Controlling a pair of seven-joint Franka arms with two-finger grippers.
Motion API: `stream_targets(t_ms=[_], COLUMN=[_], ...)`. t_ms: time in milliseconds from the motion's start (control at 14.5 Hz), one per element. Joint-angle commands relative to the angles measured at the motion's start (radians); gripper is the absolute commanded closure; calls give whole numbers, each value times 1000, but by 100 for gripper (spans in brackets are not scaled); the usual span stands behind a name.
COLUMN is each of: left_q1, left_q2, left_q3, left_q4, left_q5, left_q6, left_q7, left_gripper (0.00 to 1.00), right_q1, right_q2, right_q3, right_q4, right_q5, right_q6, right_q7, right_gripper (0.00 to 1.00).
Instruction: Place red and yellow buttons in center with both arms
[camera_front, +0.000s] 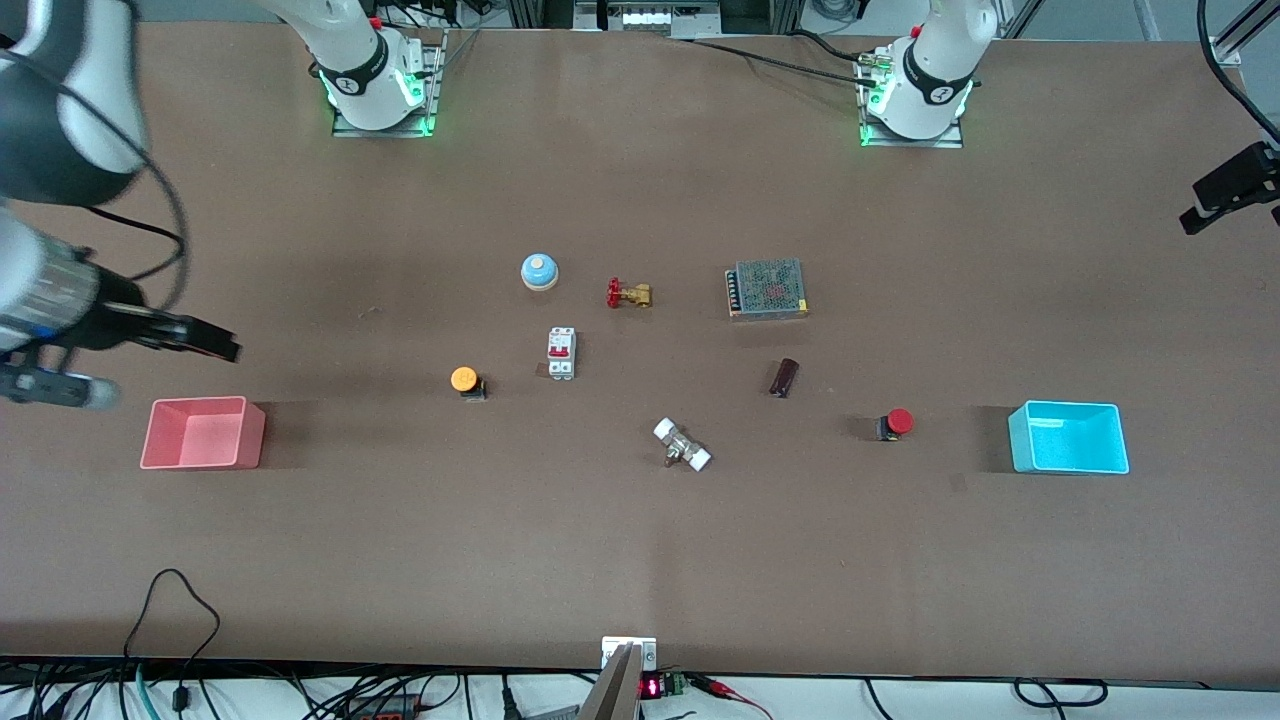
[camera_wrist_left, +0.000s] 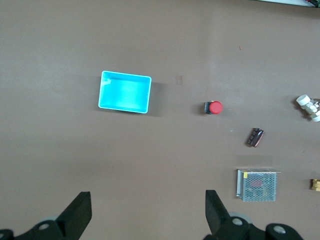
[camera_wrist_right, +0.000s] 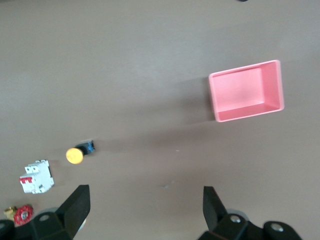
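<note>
The orange-yellow button (camera_front: 465, 380) lies on the brown tabletop (camera_front: 640, 520) toward the right arm's end, beside the white breaker. The red button (camera_front: 897, 423) lies toward the left arm's end, beside the cyan bin. My right gripper (camera_front: 225, 345) is open and empty, up in the air over the table just beside the pink bin. My left gripper (camera_front: 1190, 205) is open and empty, high over the table's edge at the left arm's end. The left wrist view shows its open gripper (camera_wrist_left: 147, 210) and the red button (camera_wrist_left: 214, 107). The right wrist view shows its open gripper (camera_wrist_right: 145, 205) and the yellow button (camera_wrist_right: 77, 154).
The pink bin (camera_front: 200, 450) and cyan bin (camera_front: 1070, 462) stand at opposite ends, both empty. Around the middle lie a white breaker (camera_front: 561, 353), blue bell (camera_front: 539, 271), brass valve (camera_front: 628, 294), meshed power supply (camera_front: 767, 289), dark cylinder (camera_front: 784, 378) and white fitting (camera_front: 682, 446).
</note>
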Motion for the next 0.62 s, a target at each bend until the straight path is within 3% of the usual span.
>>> stream_targets(t_ms=[0, 206, 550], left_q1=[8, 8, 10], left_q2=[21, 24, 9], left_q3=[-4, -4, -10], left_q4=[27, 22, 25], left_q5=[-27, -33, -33], left_q6=[-7, -14, -44], left_q7=[34, 32, 29], left_gripper=[0, 0, 0], right_q1=[-110, -263, -259], right_q2=[-67, -122, -197], right_q3=[99, 253, 266], right_q4=[-34, -79, -162], right_q5=[-41, -125, -177], right_q6=[-20, -24, -46], right_q7=[-32, -35, -99], right_gripper=[0, 0, 0])
